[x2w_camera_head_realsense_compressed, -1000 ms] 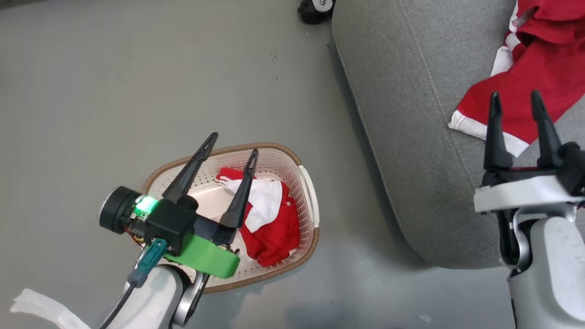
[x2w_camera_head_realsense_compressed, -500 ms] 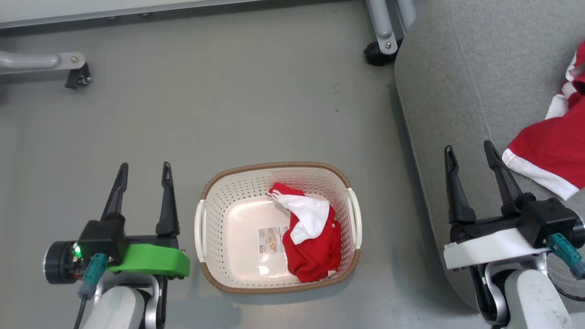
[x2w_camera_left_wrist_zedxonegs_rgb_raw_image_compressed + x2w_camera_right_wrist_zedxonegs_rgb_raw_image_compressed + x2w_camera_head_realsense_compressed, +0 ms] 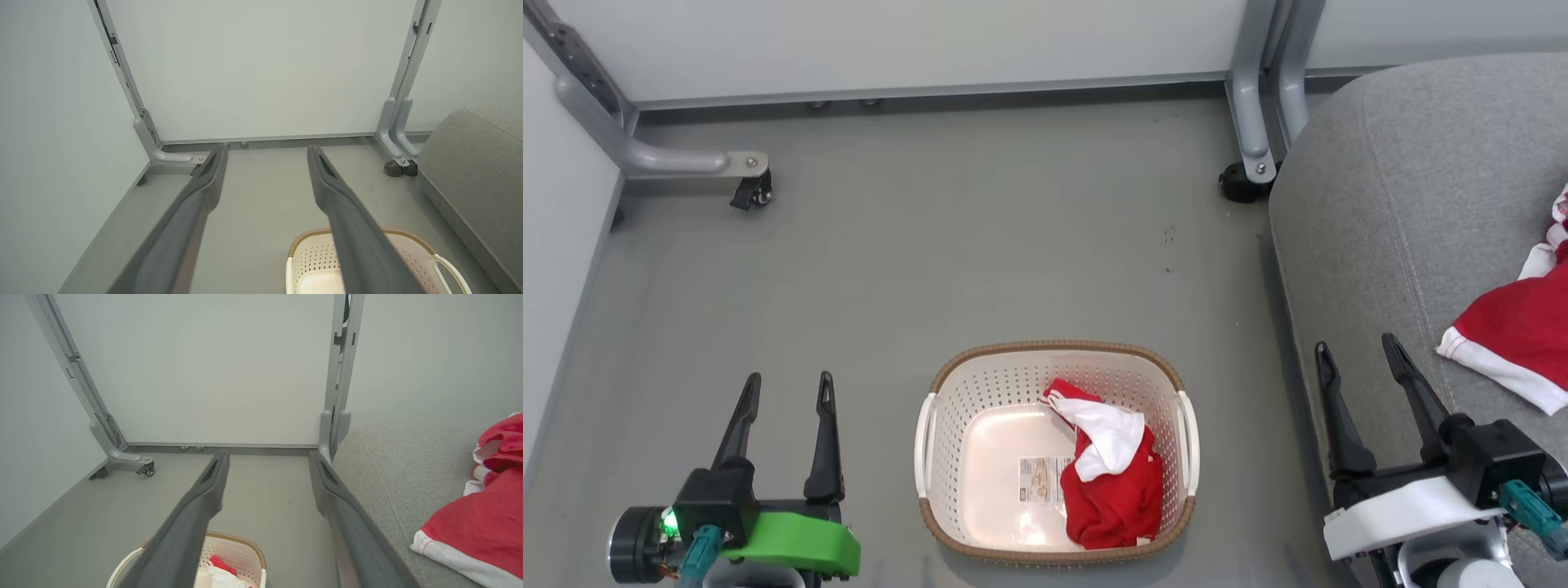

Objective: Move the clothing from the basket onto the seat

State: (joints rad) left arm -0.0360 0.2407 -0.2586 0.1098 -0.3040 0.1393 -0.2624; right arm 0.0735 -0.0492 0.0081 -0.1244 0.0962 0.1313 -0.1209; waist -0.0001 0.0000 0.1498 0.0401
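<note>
A cream perforated basket [image 3: 947,523] with a brown rim stands on the floor at the bottom middle of the head view. Crumpled in its right half lies a red and white garment [image 3: 1115,478]. A second red garment [image 3: 1515,331] with a white hem rests on the grey seat [image 3: 1380,229] at the right. My left gripper [image 3: 788,388] hangs open and empty to the left of the basket. My right gripper [image 3: 1356,347] is open and empty over the seat's left edge. The basket's rim [image 3: 392,233] shows in the left wrist view, and the red garment on the seat [image 3: 478,518] in the right wrist view.
White panel walls on grey metal frames close off the back and left. Their caster feet stand on the grey floor, one at the left [image 3: 752,192] and one by the seat's corner [image 3: 1241,181]. A sticker [image 3: 1039,478] lies on the basket's bottom.
The head camera has turned and tilted up, so the whole scene slid down and the walls came into sight. My left gripper has left the basket and now hangs beside it, still open.
</note>
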